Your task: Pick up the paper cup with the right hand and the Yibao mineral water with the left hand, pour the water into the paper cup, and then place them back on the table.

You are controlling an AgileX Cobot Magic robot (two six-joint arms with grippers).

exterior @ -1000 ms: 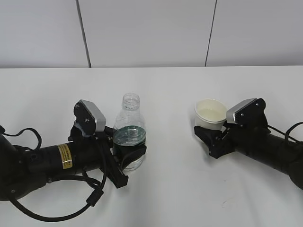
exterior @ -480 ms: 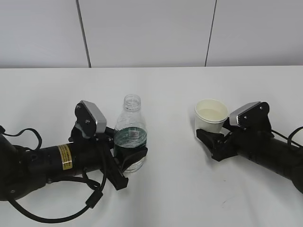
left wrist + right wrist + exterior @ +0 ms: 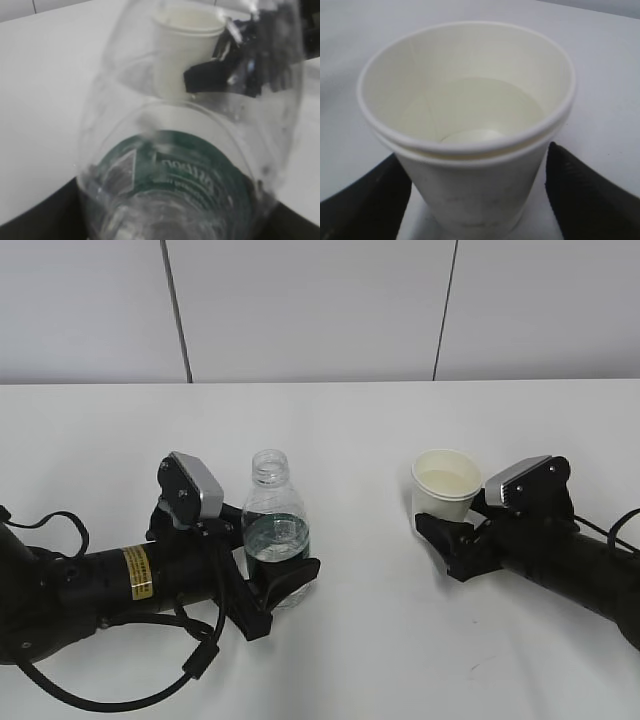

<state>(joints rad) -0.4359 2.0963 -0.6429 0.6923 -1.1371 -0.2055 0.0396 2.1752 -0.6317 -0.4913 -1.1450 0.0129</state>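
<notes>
The Yibao mineral water [image 3: 274, 525], clear with a dark green label and no cap, stands upright on the table [image 3: 370, 640] left of centre. My left gripper [image 3: 268, 565] is opening around its lower body. In the left wrist view the bottle [image 3: 190, 165] fills the frame between the black fingers. The paper cup [image 3: 446, 483] sits right of centre with water in it. My right gripper [image 3: 450, 527] is open around its lower part. In the right wrist view the cup [image 3: 470, 130] stands between the black fingers [image 3: 365, 205].
The white table runs to a grey panelled wall [image 3: 320, 310] at the back. Black cables [image 3: 200, 660] loop beside the left arm at the front left. About a hand's width of bare table separates bottle and cup.
The bottle has come down a little in the left gripper. The right arm has drawn slightly right and lower, while the cup stays in about the same place.
</notes>
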